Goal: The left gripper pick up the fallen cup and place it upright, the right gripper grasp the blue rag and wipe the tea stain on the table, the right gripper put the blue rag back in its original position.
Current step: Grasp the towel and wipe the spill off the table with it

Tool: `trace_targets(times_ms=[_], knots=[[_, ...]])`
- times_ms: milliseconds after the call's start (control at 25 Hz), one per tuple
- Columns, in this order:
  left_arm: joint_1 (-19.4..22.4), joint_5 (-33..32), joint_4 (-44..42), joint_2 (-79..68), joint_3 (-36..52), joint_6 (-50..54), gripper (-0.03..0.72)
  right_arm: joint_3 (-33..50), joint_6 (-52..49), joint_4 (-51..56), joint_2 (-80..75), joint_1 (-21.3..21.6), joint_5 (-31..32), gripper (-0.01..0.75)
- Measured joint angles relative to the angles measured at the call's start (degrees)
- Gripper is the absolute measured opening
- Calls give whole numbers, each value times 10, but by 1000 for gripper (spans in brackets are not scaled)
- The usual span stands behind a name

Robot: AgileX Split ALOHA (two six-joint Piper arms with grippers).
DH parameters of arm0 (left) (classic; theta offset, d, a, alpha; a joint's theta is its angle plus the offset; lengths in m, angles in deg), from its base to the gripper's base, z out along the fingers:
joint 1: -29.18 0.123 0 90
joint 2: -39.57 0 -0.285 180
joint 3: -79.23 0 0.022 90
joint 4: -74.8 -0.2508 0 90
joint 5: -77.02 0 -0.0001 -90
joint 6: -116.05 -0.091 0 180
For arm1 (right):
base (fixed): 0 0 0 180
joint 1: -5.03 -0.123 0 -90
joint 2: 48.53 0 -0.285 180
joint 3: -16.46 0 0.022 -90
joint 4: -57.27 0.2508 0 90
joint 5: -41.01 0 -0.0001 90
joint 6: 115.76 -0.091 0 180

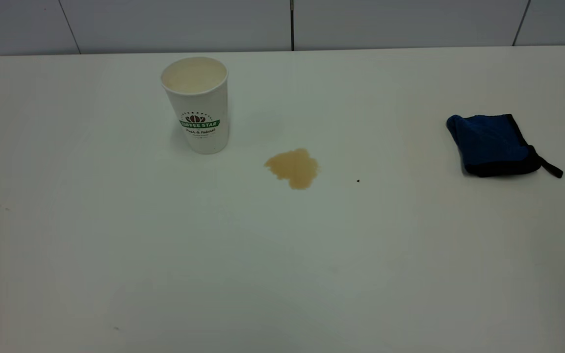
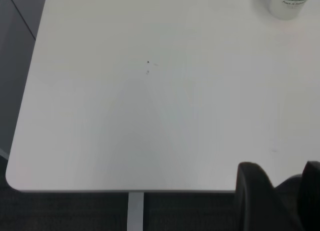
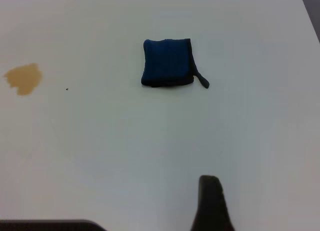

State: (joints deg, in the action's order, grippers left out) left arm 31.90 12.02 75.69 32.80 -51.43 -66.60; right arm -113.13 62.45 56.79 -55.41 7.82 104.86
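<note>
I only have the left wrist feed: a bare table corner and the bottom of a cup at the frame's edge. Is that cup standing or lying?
Observer: Standing. The cup is upright with its mouth up and the green logo facing the exterior camera.
Operator: Has the spill been wiped?
Observer: No. The tea stain is on the table, to the right of the cup in the exterior view and not touching it.
Operator: And the rag?
Observer: The blue rag lies folded far to the right of the stain, with its black strap pointing away from the stain. Nothing is touching it.
</note>
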Motion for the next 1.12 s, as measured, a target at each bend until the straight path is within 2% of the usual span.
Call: trace_targets(times_ms=[1120], knots=[[0, 0, 0, 0, 0, 2, 241, 0, -8, 5, 0, 0, 0, 580]])
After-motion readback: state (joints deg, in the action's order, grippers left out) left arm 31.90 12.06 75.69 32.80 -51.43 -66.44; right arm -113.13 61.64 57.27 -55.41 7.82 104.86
